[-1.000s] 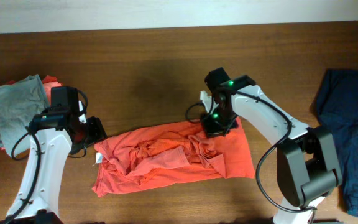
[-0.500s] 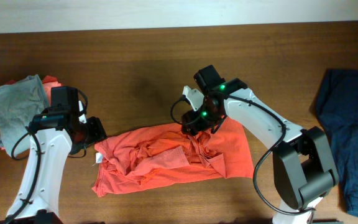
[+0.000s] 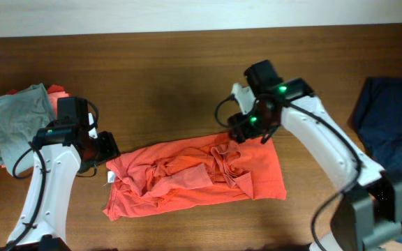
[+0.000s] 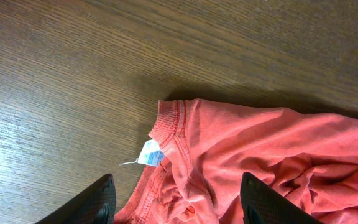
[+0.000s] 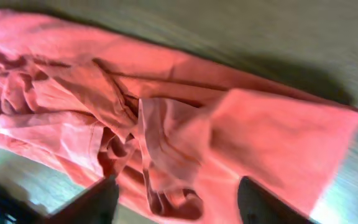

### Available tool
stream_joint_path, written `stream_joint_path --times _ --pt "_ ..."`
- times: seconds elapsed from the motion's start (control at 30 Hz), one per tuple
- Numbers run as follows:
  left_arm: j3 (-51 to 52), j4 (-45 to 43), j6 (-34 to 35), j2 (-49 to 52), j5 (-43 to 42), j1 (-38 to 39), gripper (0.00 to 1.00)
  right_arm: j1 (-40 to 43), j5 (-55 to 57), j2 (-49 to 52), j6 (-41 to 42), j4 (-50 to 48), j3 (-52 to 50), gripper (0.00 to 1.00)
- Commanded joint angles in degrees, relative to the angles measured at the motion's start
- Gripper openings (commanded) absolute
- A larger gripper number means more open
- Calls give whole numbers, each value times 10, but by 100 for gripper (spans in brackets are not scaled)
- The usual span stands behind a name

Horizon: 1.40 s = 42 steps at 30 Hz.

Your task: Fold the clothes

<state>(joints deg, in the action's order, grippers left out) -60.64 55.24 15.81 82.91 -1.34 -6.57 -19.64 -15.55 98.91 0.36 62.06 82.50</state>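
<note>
Lying left-right, crumpled orange-red T-shirt [image 3: 194, 178], collar [image 4: 169, 124] leftward.

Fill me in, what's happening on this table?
Two arms are folding an orange-red T-shirt, which lies rumpled in a rough rectangle on the table. The left arm hovers at its collar end, jaws open. The right arm is over the far edge near the right end, jaws open and holding nothing. No neat fold yet.

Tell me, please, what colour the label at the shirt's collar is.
White label, bluish print; left wrist view shows it best.
</note>
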Motion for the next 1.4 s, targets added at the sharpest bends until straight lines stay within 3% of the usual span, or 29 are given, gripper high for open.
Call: stream_joint_path --times 0.0,0.1,0.33,0.63,1.0,1.17,1.23,1.27,1.37 --pt "-11 1 -10 -6 -4 -3 64 5 28 3 12 17 -1 47" --pt "-11 1 -10 -6 -4 -3 64 5 30 15 14 27 -21 35" --pt "-11 0 -10 -6 -4 -3 64 5 108 28 65 -25 -107 29" --pt "-11 1 -10 -6 -4 -3 64 -3 33 28 66 -92 -143 28" --pt "-11 1 -14 -6 -4 -3 64 -78 -33 28 65 -191 -144 29" --pt "-11 1 -14 -6 -4 -3 64 -113 -56 28 63 -223 -143 39" --pt "-11 1 -14 -6 -4 -3 64 -116 -55 28 63 -224 -141 22" --pt "-11 1 -14 -6 -4 -3 64 -114 -53 27 63 -216 -136 4" --pt "-11 1 -14 -6 -4 -3 64 -89 -52 18 59 -153 -107 7"
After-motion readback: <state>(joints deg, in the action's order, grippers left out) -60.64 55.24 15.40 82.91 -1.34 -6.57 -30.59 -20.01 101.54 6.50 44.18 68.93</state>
